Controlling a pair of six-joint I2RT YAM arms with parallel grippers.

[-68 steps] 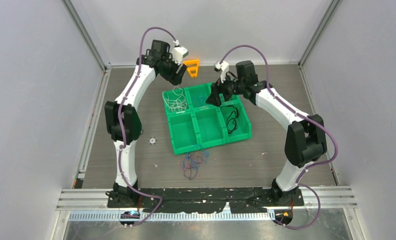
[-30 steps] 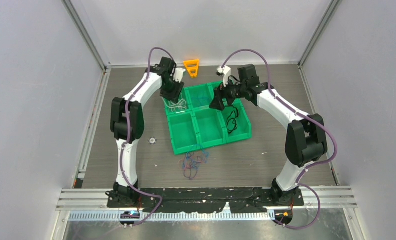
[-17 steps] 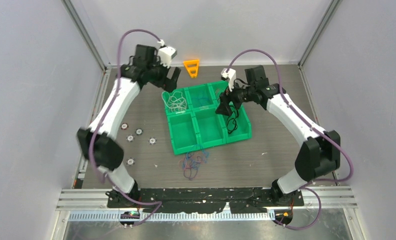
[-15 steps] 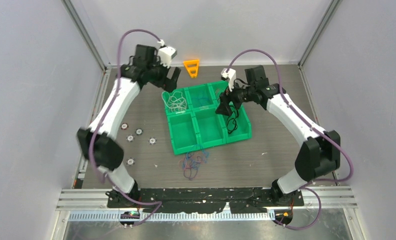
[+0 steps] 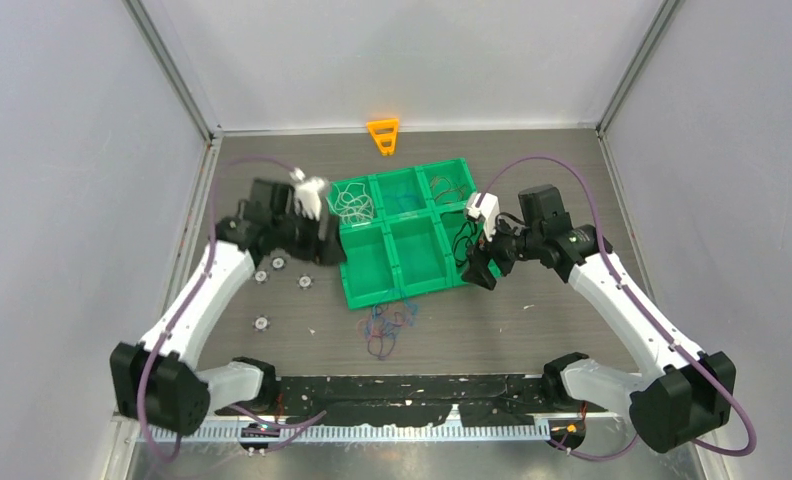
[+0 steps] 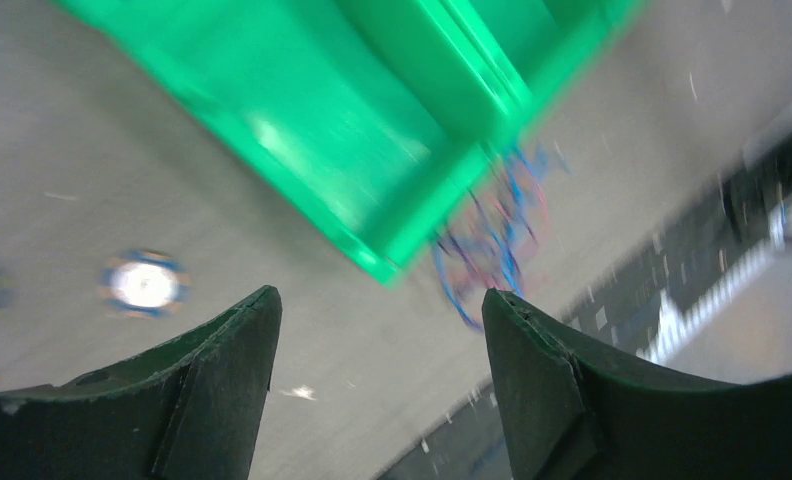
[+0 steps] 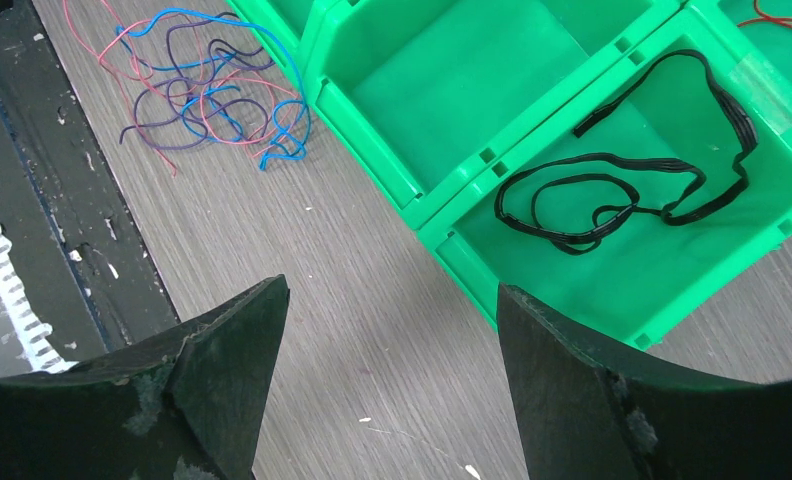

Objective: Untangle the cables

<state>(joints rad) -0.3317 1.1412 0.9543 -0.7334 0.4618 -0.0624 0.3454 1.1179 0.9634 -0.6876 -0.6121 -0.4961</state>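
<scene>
Now that both arms stand nearer their bases than a second ago, the working zone shifts from the far compartments of the green tray (image 5: 368,265) to its near edge; the left gripper (image 6: 379,300), a second ago low over the far-left compartment, is now beside the tray's left wall, jaws apart with nothing between them; the white cables (image 5: 352,203) lie loose in that compartment, so that deposit reads as complete; the right gripper (image 7: 392,290), previously above the far row, hovers off the tray's near-right corner, jaws likewise apart and empty; the black cable (image 7: 622,190) lies looped in the near-right compartment, and a reddish cable (image 5: 453,190) shows in the compartment behind it; the remaining tangle (image 5: 387,328) of blue, red and purple wires rests on the table (image 5: 532,300) just in front of the tray's near wall, touched by neither gripper; both wrist views take it in, the left one blurred; the silver discs (image 5: 303,282) lie left of the tray, apart from the wires; judgement: sorting is partly done, and the next cycle calls for one strand to be drawn from the tangle; thin wires may snag and drag the whole bundle.
</scene>
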